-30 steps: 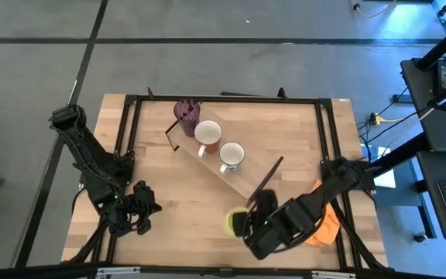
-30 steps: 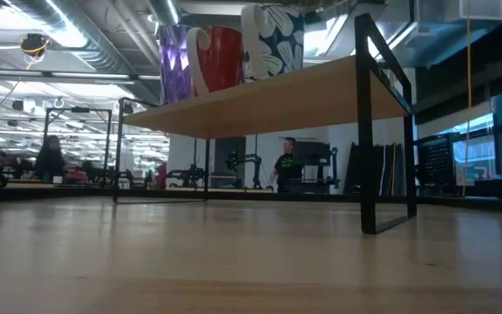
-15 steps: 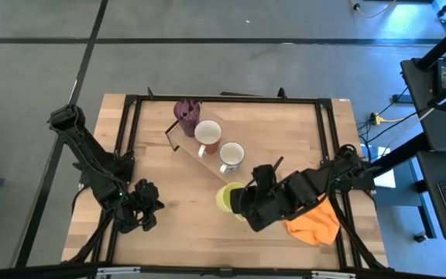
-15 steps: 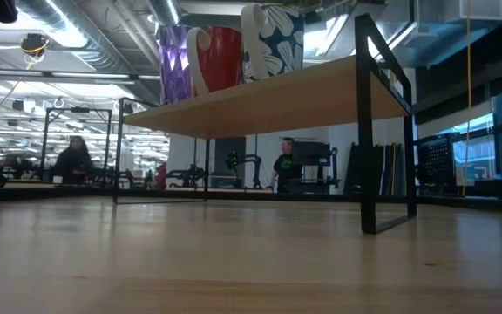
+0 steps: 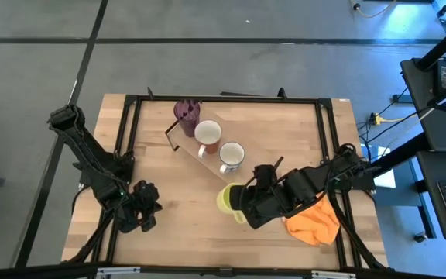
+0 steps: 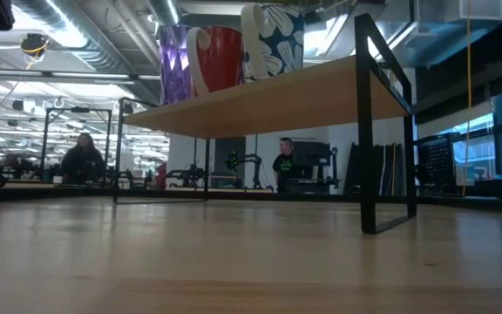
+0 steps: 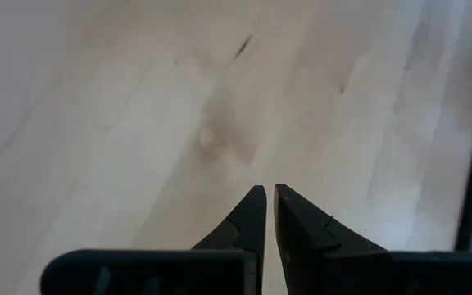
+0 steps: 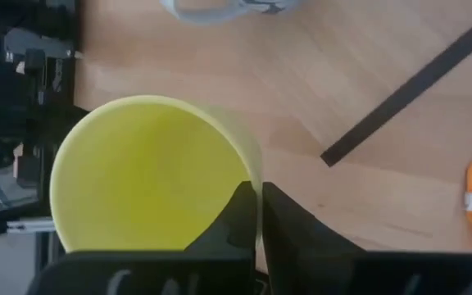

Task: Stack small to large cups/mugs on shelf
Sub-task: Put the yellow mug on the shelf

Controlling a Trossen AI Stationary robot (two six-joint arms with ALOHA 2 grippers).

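The shelf (image 5: 207, 164) stands slantwise on the table; in the low view its plank (image 6: 268, 100) is raised on dark bars. On it stand a purple tumbler (image 5: 186, 115), a brownish mug (image 5: 207, 136) and a white-grey mug (image 5: 231, 155). My right gripper (image 5: 240, 203) is shut on a yellow-green mug (image 5: 225, 198), held in the air by the shelf's near right end. My left gripper (image 5: 142, 211) is at the table's near left, shut and holding nothing, its tips (image 7: 267, 192) over bare wood. My right gripper pinches the yellow-green mug's wall at the rim (image 8: 256, 187), one finger inside the mug (image 8: 238, 209) and one outside. The fingers slant down from the table's right. The mug hangs below them with its mouth up, clear of the table.
An orange cloth (image 5: 313, 221) lies on the table's near right, under my right arm. The shelf's dark end bar (image 8: 408, 94) runs close to the yellow-green mug. A black frame (image 5: 223, 99) edges the table. People stand in the room behind (image 6: 84, 157).
My right gripper has carried the yellow-green mug up and away from the table's near edge, toward the shelf's near right end, uncovering the orange cloth. It has moved only a little over the last half second.
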